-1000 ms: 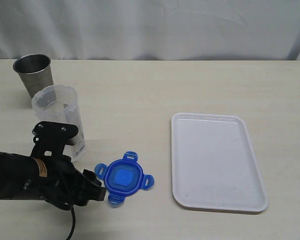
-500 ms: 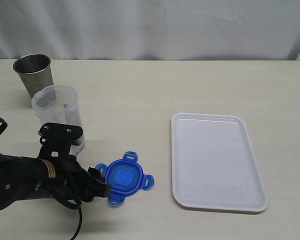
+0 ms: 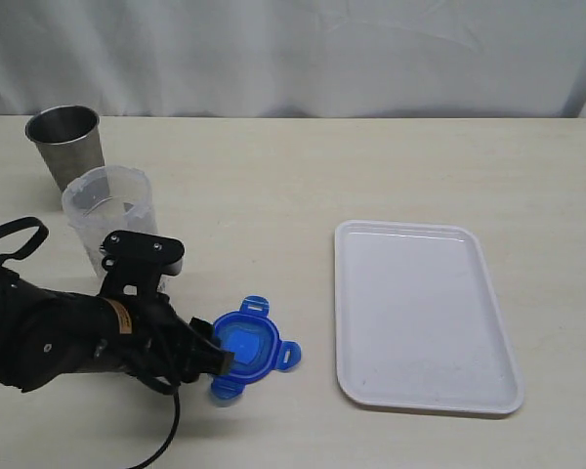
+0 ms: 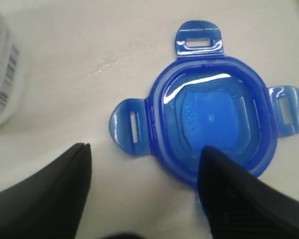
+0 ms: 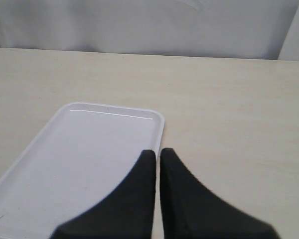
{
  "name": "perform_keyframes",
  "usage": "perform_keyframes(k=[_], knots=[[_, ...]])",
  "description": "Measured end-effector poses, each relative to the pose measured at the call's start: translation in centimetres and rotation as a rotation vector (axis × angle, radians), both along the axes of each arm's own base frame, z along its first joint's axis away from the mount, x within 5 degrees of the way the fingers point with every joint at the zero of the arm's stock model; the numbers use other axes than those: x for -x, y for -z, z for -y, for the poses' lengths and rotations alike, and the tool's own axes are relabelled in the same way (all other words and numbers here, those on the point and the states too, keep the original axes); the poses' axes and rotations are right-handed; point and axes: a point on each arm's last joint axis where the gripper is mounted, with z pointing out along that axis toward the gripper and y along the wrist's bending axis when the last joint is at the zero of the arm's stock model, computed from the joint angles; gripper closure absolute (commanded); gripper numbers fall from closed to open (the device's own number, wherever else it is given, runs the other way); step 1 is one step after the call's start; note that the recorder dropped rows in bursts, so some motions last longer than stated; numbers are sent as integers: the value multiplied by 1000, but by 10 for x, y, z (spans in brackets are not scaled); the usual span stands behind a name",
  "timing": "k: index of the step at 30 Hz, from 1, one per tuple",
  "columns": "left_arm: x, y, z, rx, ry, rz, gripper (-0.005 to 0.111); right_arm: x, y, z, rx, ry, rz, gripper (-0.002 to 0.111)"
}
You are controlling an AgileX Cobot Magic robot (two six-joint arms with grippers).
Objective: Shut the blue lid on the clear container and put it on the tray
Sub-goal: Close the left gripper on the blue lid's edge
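Note:
The blue lid [image 3: 252, 342] lies flat on the table, hollow side up, left of the tray [image 3: 425, 313]. My left gripper [image 3: 213, 358] is open at the lid's left edge. In the left wrist view one finger [image 4: 234, 194] overlaps the rim of the lid [image 4: 214, 117], the other stands over bare table, and the left gripper [image 4: 145, 149] holds nothing. The clear container [image 3: 112, 210] stands upright and uncovered behind my left arm, and its label shows on the container [image 4: 0, 74]. My right gripper [image 5: 158, 151] is shut and empty above the tray's [image 5: 79, 159] edge.
A steel cup [image 3: 66, 145] stands at the back left, just behind the clear container. A white curtain closes off the far side of the table. The right arm does not show in the exterior view.
My left arm has moved right toward the blue lid, bringing the open fingers up to its left edge. The lid, container and tray have not moved.

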Motion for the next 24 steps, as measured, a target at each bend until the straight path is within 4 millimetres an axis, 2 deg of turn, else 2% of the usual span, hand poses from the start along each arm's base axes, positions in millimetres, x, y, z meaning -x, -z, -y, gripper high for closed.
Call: perform_keyframes(k=[15, 20, 24], knots=[[-16, 7, 10, -8, 5, -19, 48, 0, 0, 0, 0, 0, 0, 104], [-15, 7, 11, -4, -7, -41, 63, 0, 0, 0, 0, 0, 0, 104], [-13, 10, 11, -12, -6, -64, 64, 0, 0, 0, 0, 0, 0, 104]])
